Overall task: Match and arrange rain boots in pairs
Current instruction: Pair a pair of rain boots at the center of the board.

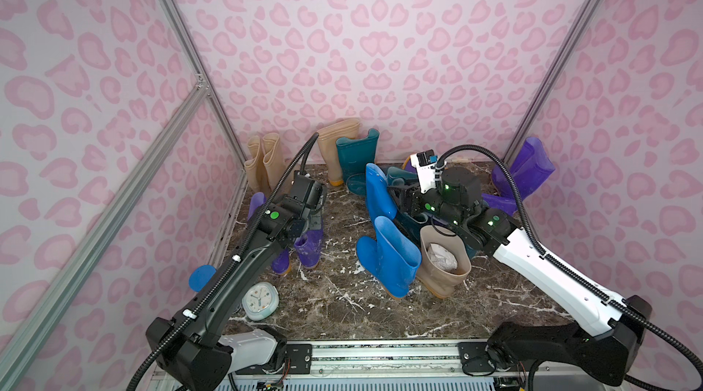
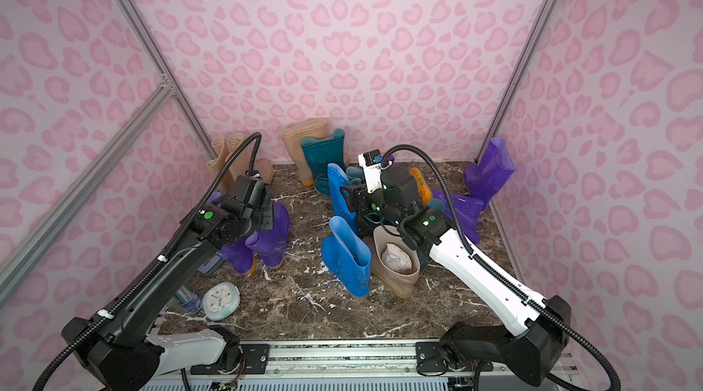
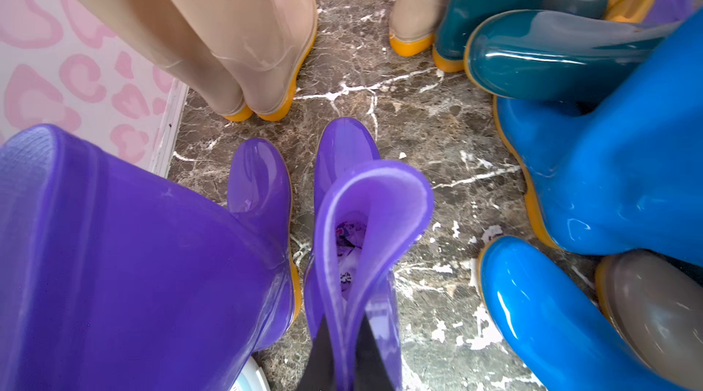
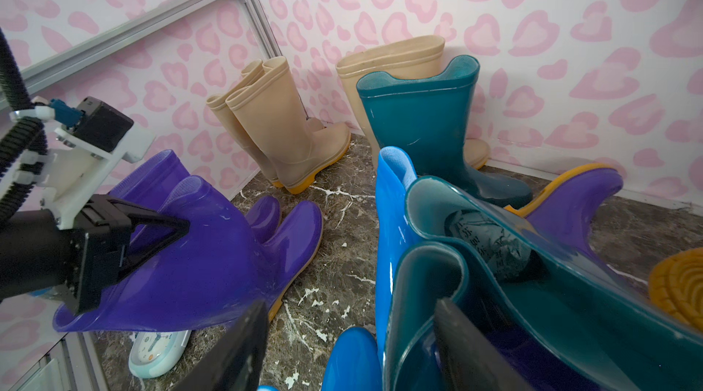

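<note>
A shiny purple rubber rain boot (image 3: 380, 195) is pinched tight in my left gripper (image 3: 344, 328) by its bendy, slippery-looking top edge, while my right gripper (image 4: 350, 305) hangs open at a dark teal rubber boot (image 4: 418, 313).

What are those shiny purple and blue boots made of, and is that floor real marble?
Purple boots and blue boot: probably soft rubber or PVC, glossy; sharp highlights, and one purple cuff buckles where pinched. Floor: brown marble look with white veins; flaky white patches suggest a printed surface, but I can't be sure.
</note>
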Controlling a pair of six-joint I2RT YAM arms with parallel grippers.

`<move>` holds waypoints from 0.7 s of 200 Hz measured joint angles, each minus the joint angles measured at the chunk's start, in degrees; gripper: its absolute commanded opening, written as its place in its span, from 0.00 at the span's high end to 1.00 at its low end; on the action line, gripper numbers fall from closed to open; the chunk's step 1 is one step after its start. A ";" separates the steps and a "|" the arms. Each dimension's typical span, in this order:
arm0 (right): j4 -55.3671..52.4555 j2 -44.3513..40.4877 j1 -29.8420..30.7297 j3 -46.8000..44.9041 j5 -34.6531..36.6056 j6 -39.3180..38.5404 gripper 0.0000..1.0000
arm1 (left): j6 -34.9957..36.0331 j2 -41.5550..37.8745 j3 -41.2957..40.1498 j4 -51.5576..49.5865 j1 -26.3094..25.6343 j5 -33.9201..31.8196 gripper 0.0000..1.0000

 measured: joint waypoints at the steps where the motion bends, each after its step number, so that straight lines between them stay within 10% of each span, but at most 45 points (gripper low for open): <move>1: 0.02 0.00 0.00 -0.02 0.00 0.00 0.29 | 0.00 0.00 -0.02 0.02 0.02 0.00 0.98; 140: 0.09 -1.99 -0.55 -2.56 -0.20 0.63 0.29 | 0.79 0.85 -1.77 1.38 6.45 -1.18 0.98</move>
